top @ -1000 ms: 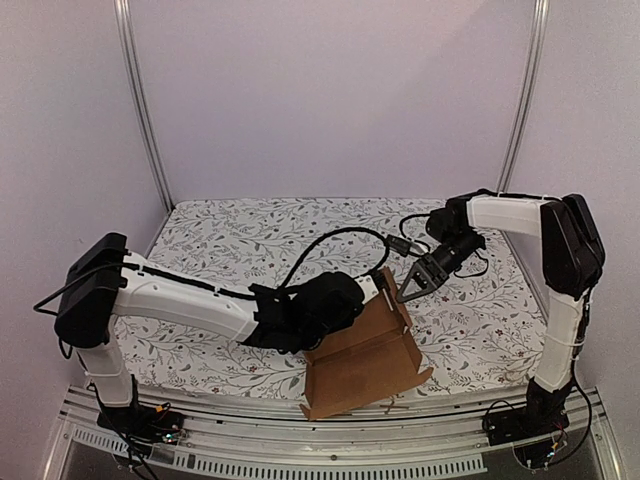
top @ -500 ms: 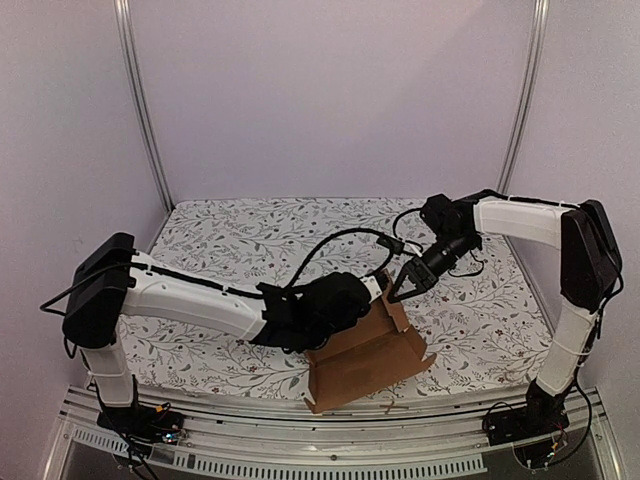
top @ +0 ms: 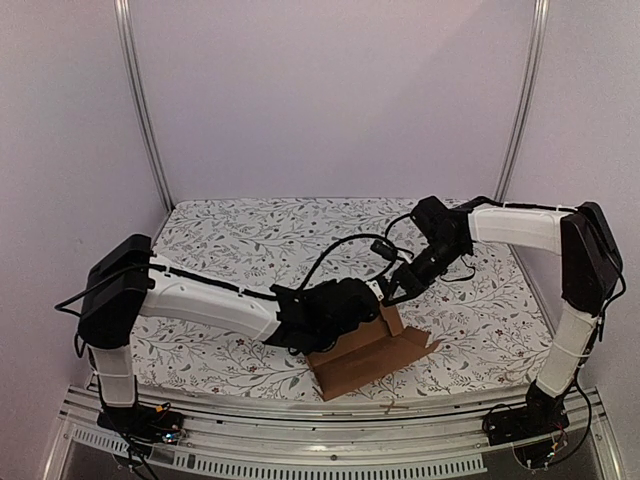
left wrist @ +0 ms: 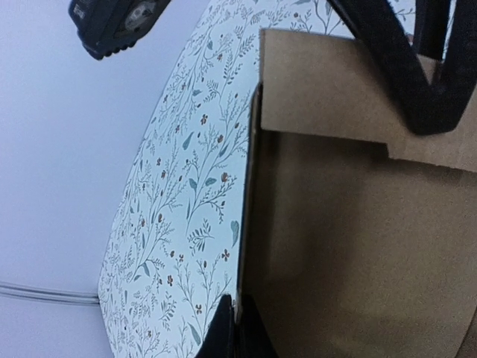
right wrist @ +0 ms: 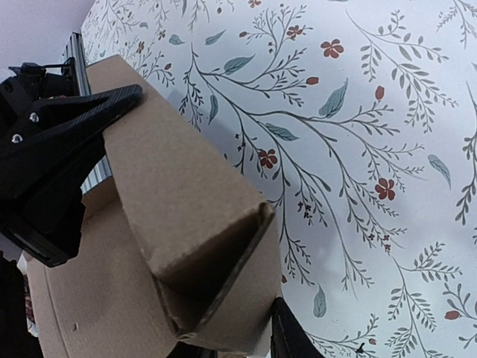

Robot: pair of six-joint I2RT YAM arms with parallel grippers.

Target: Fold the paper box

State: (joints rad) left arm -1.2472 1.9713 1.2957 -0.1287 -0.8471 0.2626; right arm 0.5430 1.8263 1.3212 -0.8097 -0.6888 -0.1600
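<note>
The paper box [top: 375, 350] is brown cardboard, half folded, lying at the table's front centre with one wall raised. My left gripper [top: 368, 300] reaches in from the left. In the left wrist view it [left wrist: 237, 332] is shut on the thin edge of an upright box wall [left wrist: 358, 246]. My right gripper [top: 393, 289] comes in from the right onto the box's far corner. In the right wrist view a folded flap [right wrist: 186, 201] sits between its jaws [right wrist: 238, 347], with one finger [right wrist: 287, 335] against the cardboard. The left gripper's black fingers [right wrist: 67, 127] show at that view's left.
A floral cloth [top: 250, 240] covers the table. Metal rails [top: 300, 455] run along the front edge. White walls and two upright poles [top: 140, 100] enclose the back. Black cables [top: 340, 240] loop over the cloth behind the grippers.
The right gripper has moved left and down onto the box's far flap and its jaws have narrowed. The box now lies lower and flatter. The left arm has shifted slightly right, still gripping.
</note>
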